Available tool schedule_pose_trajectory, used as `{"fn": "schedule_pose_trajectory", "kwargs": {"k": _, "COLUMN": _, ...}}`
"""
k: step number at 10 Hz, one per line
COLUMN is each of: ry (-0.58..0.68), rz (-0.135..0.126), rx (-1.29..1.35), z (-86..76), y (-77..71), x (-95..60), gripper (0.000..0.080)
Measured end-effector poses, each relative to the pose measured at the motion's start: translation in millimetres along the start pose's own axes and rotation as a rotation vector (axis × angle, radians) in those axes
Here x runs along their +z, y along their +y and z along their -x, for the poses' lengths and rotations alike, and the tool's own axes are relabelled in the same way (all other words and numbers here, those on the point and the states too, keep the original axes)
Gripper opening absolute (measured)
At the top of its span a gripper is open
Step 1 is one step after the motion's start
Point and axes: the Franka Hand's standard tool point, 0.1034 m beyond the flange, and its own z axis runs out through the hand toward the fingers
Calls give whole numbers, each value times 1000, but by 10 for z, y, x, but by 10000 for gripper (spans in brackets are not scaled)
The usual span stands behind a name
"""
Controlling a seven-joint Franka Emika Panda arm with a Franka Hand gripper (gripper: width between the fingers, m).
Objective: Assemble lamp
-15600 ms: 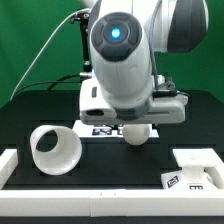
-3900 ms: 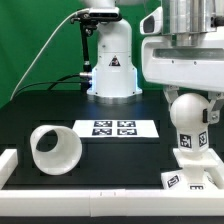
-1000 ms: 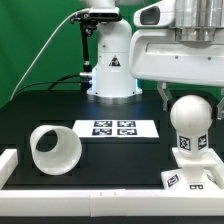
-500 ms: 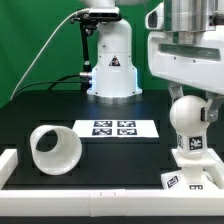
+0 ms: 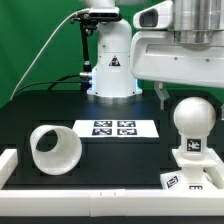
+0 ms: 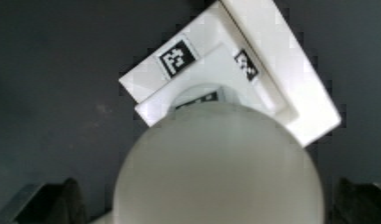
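Bulb (image 5: 192,125) stands upright with its stem seated in the square base (image 5: 198,180). The base lies at the counter's (image 5: 60,108) near corner on the exterior view's right, close to the white rail (image 5: 100,196) along the near edge. My guess is the rail keeps the base from turning. Nothing pinches the bulb and it stays up alone, so the stem is at least partly home. How deep it sits, I cannot tell.

Pincer (image 5: 192,97) hangs straight over the ball head, spread. One dark finger (image 5: 163,96) shows clear of the ball on the exterior view's left; the other shows in part just past the ball's right edge. In the wrist view the ball fills the centre, dark fingertips (image 6: 59,198) stand off to either side, and the tagged base lies beneath.

Shade (image 5: 55,148) lies on its side toward the near corner on the exterior view's left, open mouth showing, well apart from the pincer. Marker board (image 5: 113,128) lies mid-counter.

Judgement: the bulb step is in hand and the shade is not yet fitted.
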Motion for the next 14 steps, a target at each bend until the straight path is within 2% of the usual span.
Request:
{"fn": "schedule_pose_trajectory", "kwargs": {"k": 5, "ry": -4, "rz": 2, "rx": -395, "z": 2, "y": -3, "x": -4, "gripper": 699}}
{"fn": "schedule_pose_trajectory", "kwargs": {"k": 6, "ry": -7, "rz": 22, "rx": -636, "z": -10, "y": -4, "x": -22, "gripper": 699}}
{"fn": "schedule_pose_trajectory", "kwargs": {"k": 7, "ry": -30, "rz": 25, "rx": -806, "z": 5, "y": -29, "x": -36, "gripper": 699}}
{"fn": "schedule_pose_trajectory", "kwargs": {"k": 12, "ry": -49, "rz": 24, "rx": -1120, "z": 4, "y": 6, "x": -21, "gripper": 699}}
{"fn": "schedule_pose_trajectory", "kwargs": {"k": 14, "ry": -11, "rz": 25, "rx": -1303, "z": -102, "y": 5, "x": 30, "gripper": 699}}
